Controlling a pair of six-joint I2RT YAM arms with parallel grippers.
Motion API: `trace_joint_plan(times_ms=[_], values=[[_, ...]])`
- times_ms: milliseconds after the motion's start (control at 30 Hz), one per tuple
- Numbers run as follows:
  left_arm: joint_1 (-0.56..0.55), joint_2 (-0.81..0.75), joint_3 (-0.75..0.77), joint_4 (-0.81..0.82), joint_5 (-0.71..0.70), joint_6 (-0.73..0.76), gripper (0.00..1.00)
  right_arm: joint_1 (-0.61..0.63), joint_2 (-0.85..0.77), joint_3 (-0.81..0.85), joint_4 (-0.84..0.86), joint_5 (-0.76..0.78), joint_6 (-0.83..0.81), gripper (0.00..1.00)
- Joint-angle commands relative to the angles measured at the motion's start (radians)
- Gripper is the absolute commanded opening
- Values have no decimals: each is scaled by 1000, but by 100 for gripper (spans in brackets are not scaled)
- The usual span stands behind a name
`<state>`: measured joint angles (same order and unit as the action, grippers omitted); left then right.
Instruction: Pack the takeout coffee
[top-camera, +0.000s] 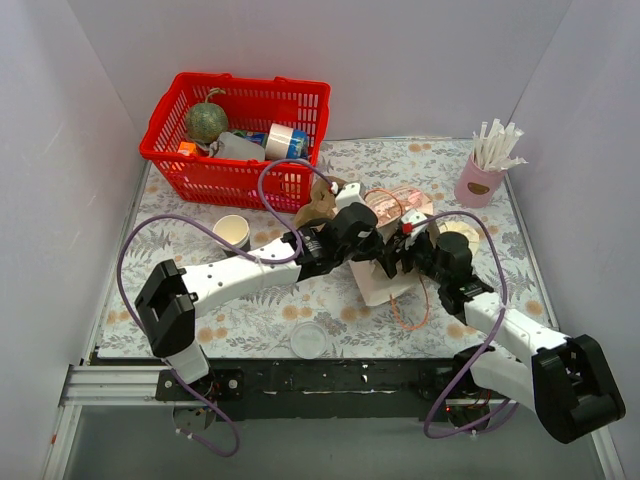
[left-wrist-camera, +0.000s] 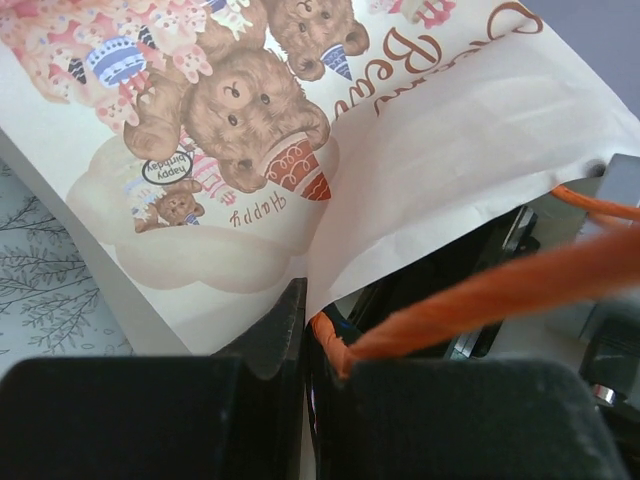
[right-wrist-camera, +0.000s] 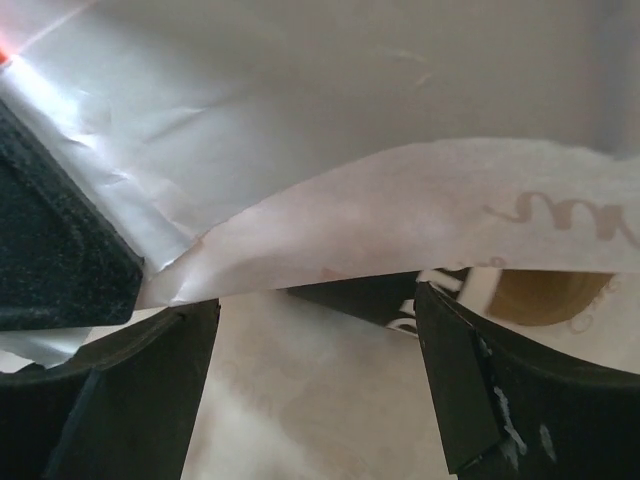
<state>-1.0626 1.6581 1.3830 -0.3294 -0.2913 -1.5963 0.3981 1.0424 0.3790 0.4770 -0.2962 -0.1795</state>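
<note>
The paper bag (top-camera: 385, 286), printed with teddy bears, lies on its side mid-table. My left gripper (top-camera: 377, 258) is shut on the edge of the bag's mouth. In the left wrist view the paper (left-wrist-camera: 450, 150) and the end of an orange handle (left-wrist-camera: 520, 285) run between the closed fingers of that gripper (left-wrist-camera: 305, 325). My right gripper (top-camera: 404, 257) is open at the bag's mouth, its jaws wide apart (right-wrist-camera: 315, 390) under the lifted flap (right-wrist-camera: 400, 210). A dark band with white lettering and a tan part (right-wrist-camera: 420, 310) peeks under the flap. It looks like the takeout coffee, mostly hidden.
A red basket (top-camera: 170, 150) with several items stands at the back left. A plain cream cup (top-camera: 232, 232) stands in front of it. A loose round lid (top-camera: 308, 340) lies near the front edge. A pink holder of straws (top-camera: 480, 180) stands at the back right.
</note>
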Motion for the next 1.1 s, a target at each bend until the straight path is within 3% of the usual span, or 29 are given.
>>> trace_joint_plan(times_ms=[0, 100, 300, 400, 467, 633, 867, 1033, 1067], values=[[-2, -6, 10, 3, 47, -34, 0, 68, 39, 20, 77, 84, -41, 87], [-4, -4, 7, 7, 61, -51, 0, 117, 62, -8, 193, 257, 0, 87], [-2, -17, -9, 3, 44, -66, 0, 145, 16, -94, 370, 240, 162, 87], [-4, -35, -30, 3, 17, -91, 0, 145, -12, -83, 327, 235, 346, 87], [-4, -46, -33, 3, 14, -108, 0, 145, -15, -66, 273, 238, 391, 85], [-4, -87, -73, 55, 0, -178, 0, 150, -56, -118, 330, 240, 482, 84], [-2, -101, -87, 56, -43, -180, 0, 150, -76, -140, 173, 371, 649, 84], [-8, -101, -111, 59, -72, -220, 0, 145, -68, -43, -206, 506, 915, 84], [-11, -104, -119, 58, -77, -226, 0, 145, -83, -45, -215, 517, 1004, 84]])
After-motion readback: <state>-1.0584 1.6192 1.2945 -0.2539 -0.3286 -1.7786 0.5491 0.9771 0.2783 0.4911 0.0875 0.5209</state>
